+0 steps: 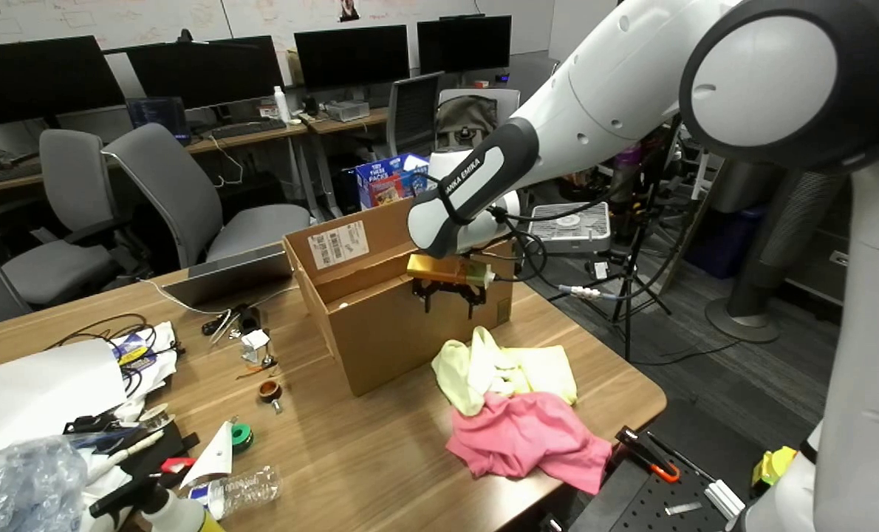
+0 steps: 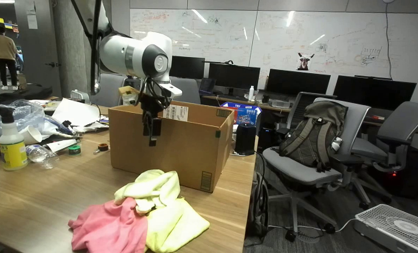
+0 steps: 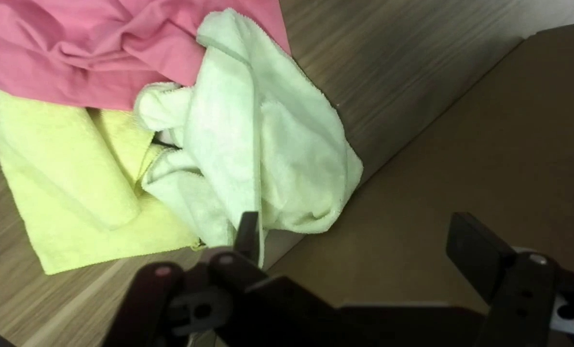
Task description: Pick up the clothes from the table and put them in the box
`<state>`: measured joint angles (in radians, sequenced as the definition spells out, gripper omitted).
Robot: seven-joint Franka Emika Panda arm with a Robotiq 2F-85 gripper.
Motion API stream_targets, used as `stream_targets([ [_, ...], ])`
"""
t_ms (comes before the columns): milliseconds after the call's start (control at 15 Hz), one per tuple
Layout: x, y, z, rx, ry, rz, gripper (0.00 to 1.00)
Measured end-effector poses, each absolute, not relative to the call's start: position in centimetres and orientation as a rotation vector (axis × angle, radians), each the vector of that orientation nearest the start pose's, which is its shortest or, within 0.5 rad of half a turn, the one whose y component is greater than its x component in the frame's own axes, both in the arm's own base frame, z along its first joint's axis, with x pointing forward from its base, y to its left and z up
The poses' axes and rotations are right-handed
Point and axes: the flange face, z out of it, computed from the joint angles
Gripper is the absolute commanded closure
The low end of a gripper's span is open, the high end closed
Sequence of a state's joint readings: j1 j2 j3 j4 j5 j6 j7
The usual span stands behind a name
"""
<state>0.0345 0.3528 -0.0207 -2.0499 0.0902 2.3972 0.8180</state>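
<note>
Hangs with gripper (image 3: 353, 219) spread beside box (image 1: 402, 340), near cloths (image 1: 521, 414). Reads "ANKA EMIKA" on arm (image 1: 609, 81) in an exterior view only.

The near cloth (image 1: 528, 436) is plain pink, the right cloth (image 1: 549, 371) yellow, the far cloth (image 1: 458, 371) pale yellow-green. The box (image 1: 402, 340) is brown and bears a white label (image 1: 338, 244) printed in black. The table (image 1: 336, 458) has streaky brown wood grain. The gripper (image 1: 449, 310) is black, the arm (image 1: 617, 77) white and black, the far chairs (image 1: 165, 188) plain grey
</note>
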Motion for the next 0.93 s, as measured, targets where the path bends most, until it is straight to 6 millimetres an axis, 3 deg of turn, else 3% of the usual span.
stream_targets([
  [400,59.6,-3.0,25.2,-2.787,1.404,0.048,0.0],
  [933,57.9,-4.0,22.4,-2.804,1.436,0.137,0.0],
])
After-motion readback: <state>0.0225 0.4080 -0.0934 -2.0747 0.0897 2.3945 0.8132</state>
